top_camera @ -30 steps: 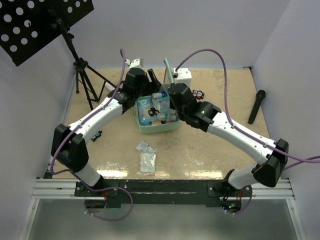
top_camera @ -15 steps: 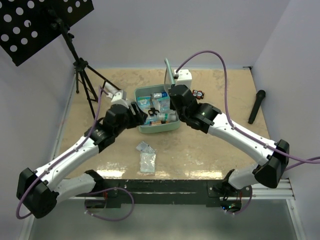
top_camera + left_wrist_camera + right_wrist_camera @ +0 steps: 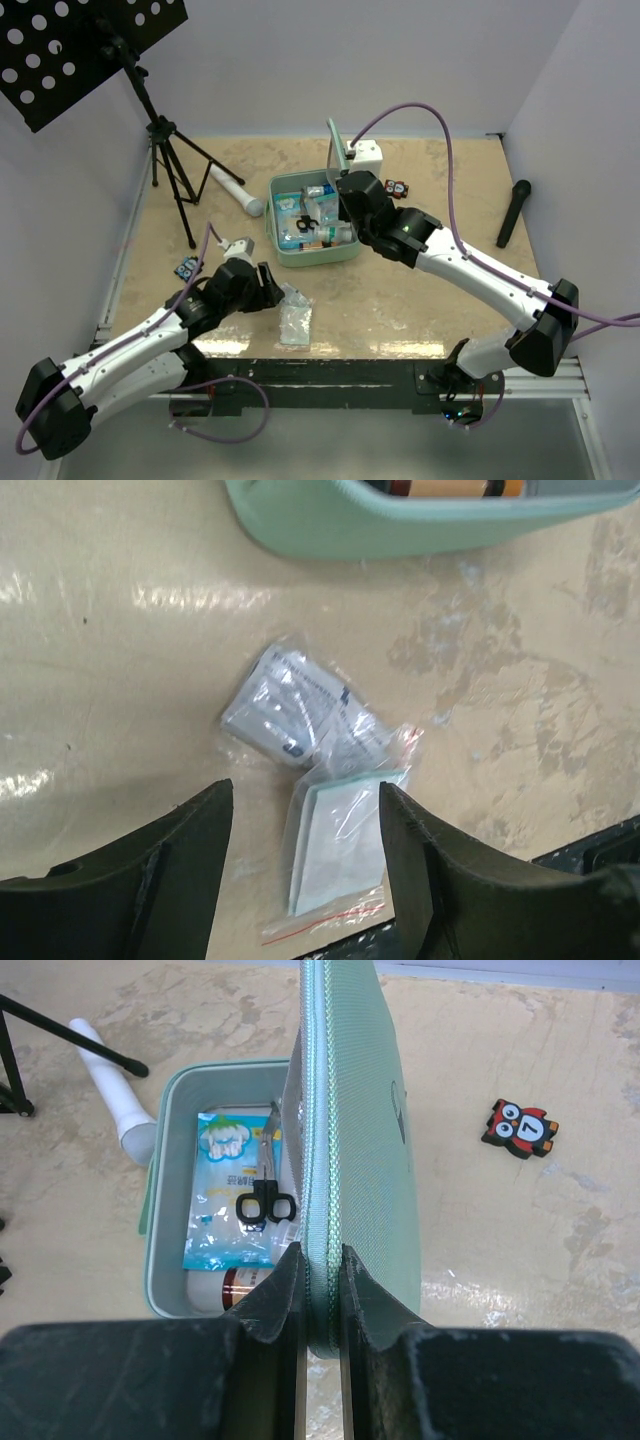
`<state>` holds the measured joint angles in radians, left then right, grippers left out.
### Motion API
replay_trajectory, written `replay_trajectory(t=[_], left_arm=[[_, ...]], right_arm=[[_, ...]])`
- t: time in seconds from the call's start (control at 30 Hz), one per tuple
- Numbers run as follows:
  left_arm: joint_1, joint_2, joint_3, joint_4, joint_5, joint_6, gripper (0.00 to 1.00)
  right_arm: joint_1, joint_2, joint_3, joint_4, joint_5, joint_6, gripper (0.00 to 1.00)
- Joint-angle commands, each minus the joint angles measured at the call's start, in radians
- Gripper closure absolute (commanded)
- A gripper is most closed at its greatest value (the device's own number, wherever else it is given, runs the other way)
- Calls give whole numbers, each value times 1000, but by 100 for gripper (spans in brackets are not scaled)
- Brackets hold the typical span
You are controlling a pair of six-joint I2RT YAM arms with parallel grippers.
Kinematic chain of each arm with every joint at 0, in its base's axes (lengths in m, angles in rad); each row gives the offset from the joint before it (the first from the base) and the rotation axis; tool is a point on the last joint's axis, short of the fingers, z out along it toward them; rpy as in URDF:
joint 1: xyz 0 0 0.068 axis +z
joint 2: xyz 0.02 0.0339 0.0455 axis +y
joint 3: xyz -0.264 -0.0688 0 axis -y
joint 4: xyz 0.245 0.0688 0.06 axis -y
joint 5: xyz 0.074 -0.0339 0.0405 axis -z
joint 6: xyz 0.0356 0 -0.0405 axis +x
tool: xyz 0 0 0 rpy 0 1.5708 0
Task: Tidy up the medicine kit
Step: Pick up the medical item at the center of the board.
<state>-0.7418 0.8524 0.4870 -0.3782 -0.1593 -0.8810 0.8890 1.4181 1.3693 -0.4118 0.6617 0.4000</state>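
The left arm had drawn back from the case toward the near edge, baring a white-and-grey cylinder (image 3: 238,190) on the desk (image 3: 430,290), a glossy, mottled tan surface boxed in by pale walls. Nearest, the left pincer (image 3: 264,288) hung with its jaws apart and empty over two clear plastic packets, one with printed paper (image 3: 300,715) and one with a pale green sheet (image 3: 340,845), their corners overlapping; only the left wrist view showed that print. Beyond them the medicine kit (image 3: 320,256) lay open at mid-desk, its lid (image 3: 333,145) standing upright with the right pincer (image 3: 318,1255) clamped on its edge. The right wrist view looked into the tray: one pair of black-handled scissors (image 3: 265,1200) lay on one blue packet (image 3: 225,1210). Farther off sat one black-and-red gadget (image 3: 397,187), one white box (image 3: 368,153) and one black stick-shaped object (image 3: 514,212) to the right. One black music stand (image 3: 80,50) stood in the far left corner.
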Motion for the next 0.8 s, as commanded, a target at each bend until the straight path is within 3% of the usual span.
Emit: replay_trajectory(t=[0.0,0.17,0.33,0.77], left_arm=[[-1,-81,-68,-14,76,-47,36],[-1,-185,-131,5,154,-49,39],[-1,-145,-176,65,263,-30,43],[-1,-66,-235,146,259,-33,46]], right_arm=[[-1,-25,-22,-22,-16,11,100],[-1,-28,-27,-22,-19,13,100],[-1,-31,-35,-13,-20,11,100],[-1,-38,-45,2,-31,-4,100]])
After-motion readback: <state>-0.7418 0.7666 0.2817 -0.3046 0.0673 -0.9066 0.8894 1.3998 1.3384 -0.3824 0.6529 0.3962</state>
